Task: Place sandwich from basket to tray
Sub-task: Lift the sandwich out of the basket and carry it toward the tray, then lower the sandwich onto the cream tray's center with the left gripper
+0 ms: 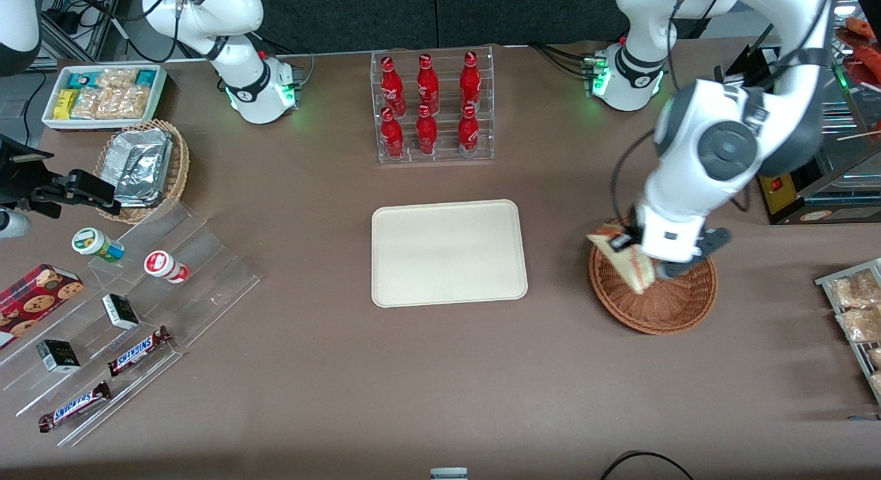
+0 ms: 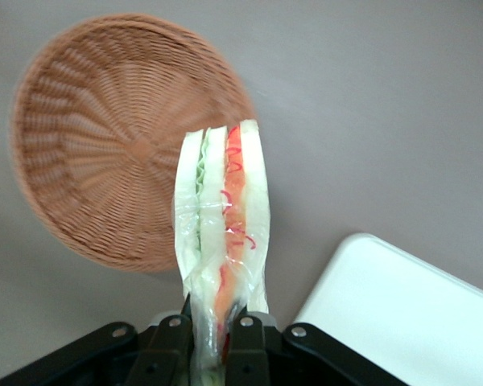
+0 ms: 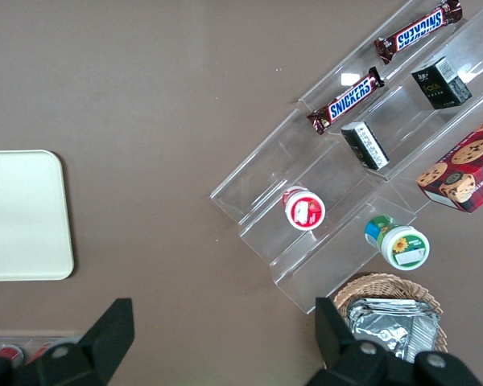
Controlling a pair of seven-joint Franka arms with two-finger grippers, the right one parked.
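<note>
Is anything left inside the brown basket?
The basket looks empty in the wrist view: only bare weave. The gripper holds the sandwich above it; a small patch under the sandwich is covered.

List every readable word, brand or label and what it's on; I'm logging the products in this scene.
"SNICKERS": on the two chocolate bars on the clear stepped rack.
Script logo on the red bottles: too small to read.
Cookie box, two dark small boxes, two round tubs: print too small to read.
The gripper, above the basket, holds the sandwich; its wrapper shows no text.
</note>
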